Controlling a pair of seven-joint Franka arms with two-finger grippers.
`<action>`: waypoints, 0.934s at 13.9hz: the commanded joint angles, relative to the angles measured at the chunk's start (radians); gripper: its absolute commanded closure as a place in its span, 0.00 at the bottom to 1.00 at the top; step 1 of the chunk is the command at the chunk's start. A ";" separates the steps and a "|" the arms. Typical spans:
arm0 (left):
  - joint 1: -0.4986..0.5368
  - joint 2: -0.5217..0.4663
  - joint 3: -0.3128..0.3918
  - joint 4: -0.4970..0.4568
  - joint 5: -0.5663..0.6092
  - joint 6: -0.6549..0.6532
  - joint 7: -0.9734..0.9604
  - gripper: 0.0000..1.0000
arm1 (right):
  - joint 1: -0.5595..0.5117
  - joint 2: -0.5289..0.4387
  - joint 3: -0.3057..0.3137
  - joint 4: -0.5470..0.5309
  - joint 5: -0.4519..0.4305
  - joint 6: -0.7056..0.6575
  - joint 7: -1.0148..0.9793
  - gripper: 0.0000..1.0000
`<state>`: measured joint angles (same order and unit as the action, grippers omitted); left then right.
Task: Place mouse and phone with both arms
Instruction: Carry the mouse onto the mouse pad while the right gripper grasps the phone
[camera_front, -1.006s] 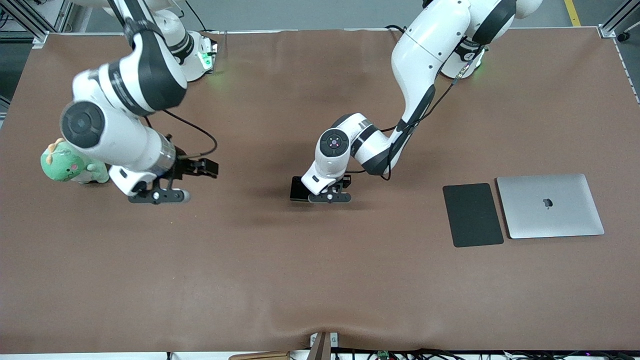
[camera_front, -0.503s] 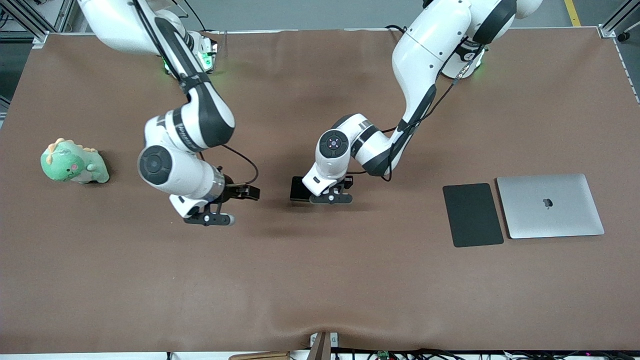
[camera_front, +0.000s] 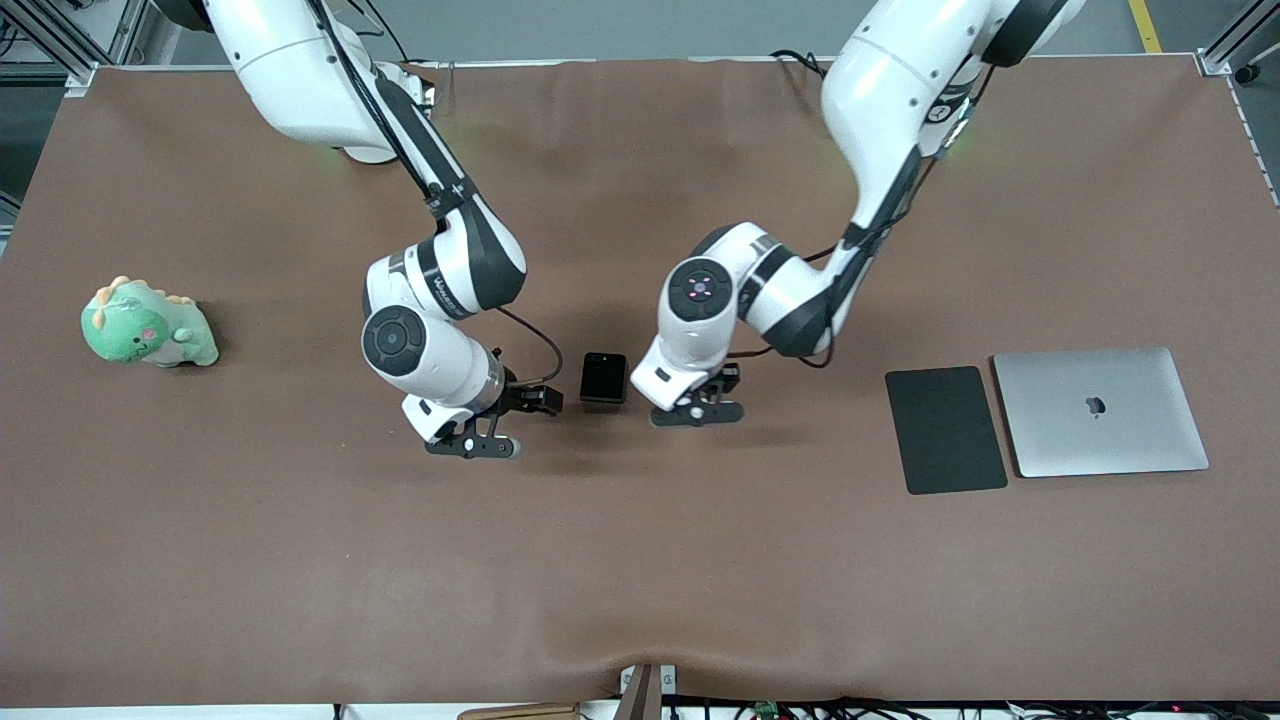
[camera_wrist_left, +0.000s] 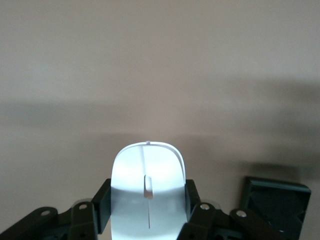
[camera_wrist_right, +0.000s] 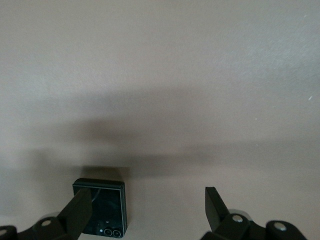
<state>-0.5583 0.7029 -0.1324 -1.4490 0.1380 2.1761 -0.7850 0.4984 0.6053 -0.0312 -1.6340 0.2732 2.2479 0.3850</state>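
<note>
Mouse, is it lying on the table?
No, the left gripper holds the white mouse between its fingers above the table.

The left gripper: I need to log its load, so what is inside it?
The mouse sits between the fingers of the left gripper, which is shut on its sides. The mouse's underside and rear are hidden. The phone lies on the table, ungripped.

Phone (camera_front: 603, 377) on table (camera_front: 640, 560) — between both hands.
</note>
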 joint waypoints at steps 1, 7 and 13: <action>0.085 -0.138 -0.009 -0.121 0.023 -0.018 0.096 0.59 | 0.032 0.045 -0.010 0.040 0.006 0.022 0.011 0.00; 0.297 -0.276 -0.015 -0.307 0.023 -0.018 0.341 0.59 | 0.129 0.159 -0.018 0.141 -0.043 0.052 0.139 0.00; 0.483 -0.293 -0.016 -0.425 0.023 0.048 0.505 0.59 | 0.177 0.223 -0.015 0.181 -0.118 0.064 0.273 0.00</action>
<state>-0.1418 0.4469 -0.1342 -1.8058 0.1391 2.1763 -0.3390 0.6557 0.7930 -0.0346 -1.4967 0.1726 2.3084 0.6170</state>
